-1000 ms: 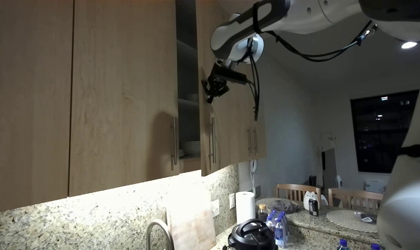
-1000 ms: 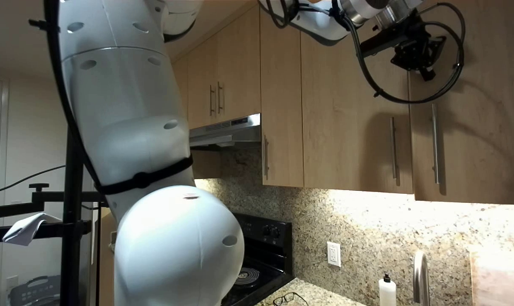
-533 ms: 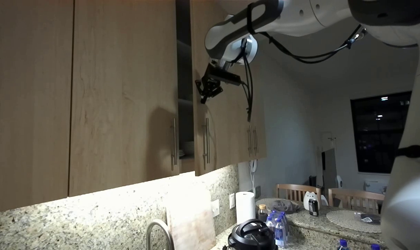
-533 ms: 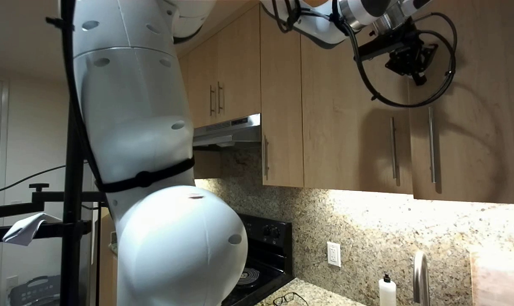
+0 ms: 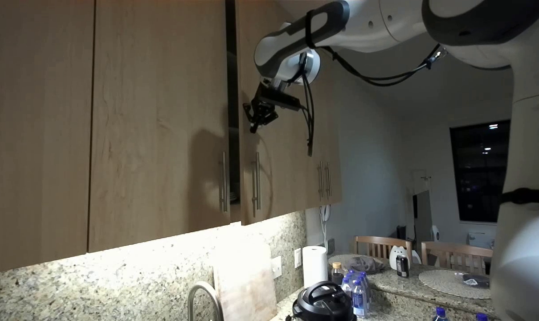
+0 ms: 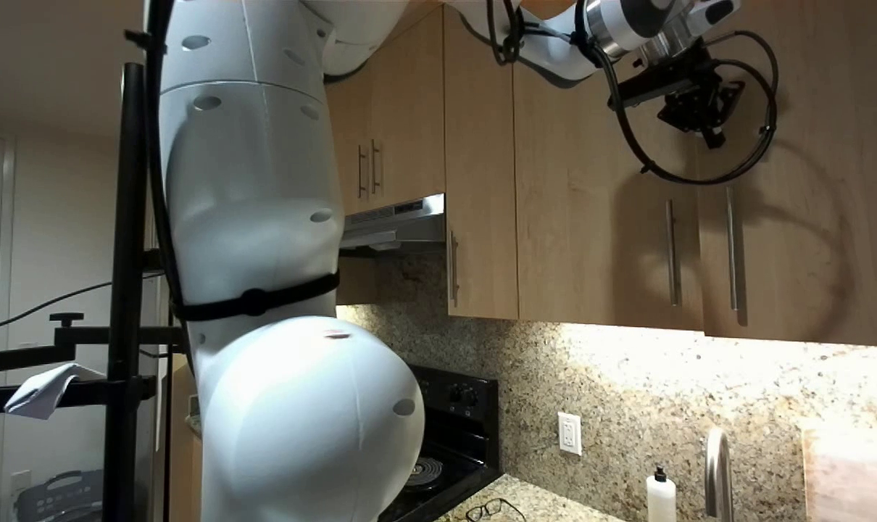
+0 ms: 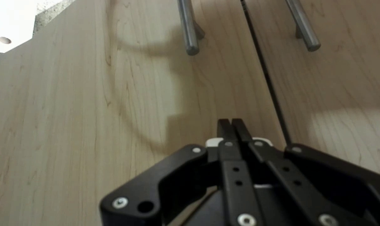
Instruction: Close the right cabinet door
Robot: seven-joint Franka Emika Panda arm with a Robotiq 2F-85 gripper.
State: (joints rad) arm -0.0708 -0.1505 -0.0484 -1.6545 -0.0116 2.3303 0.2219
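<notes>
The right cabinet door is the light wood-grain door (image 5: 287,178) with a vertical bar handle (image 5: 257,180). It stands slightly ajar, with a narrow dark gap (image 5: 234,102) between it and the neighbouring left door (image 5: 162,111). It also shows in an exterior view (image 6: 794,283) and fills the left of the wrist view (image 7: 83,103). My gripper (image 5: 253,129) is shut and empty, at the door's outer face above the handle, near its free edge. It also shows in an exterior view (image 6: 714,138). In the wrist view the fingertips (image 7: 231,121) are together; contact with the door is unclear.
The left door's handle (image 5: 225,180) sticks out beside the gap. Below the cabinets are a faucet (image 5: 205,290), a cutting board (image 5: 245,281), a paper towel roll (image 5: 315,265) and a black pot (image 5: 323,303). A range hood (image 6: 395,221) hangs farther along.
The right door has swung inward, and the gap beside it has narrowed. My shut gripper has moved left along with it in both exterior views.
</notes>
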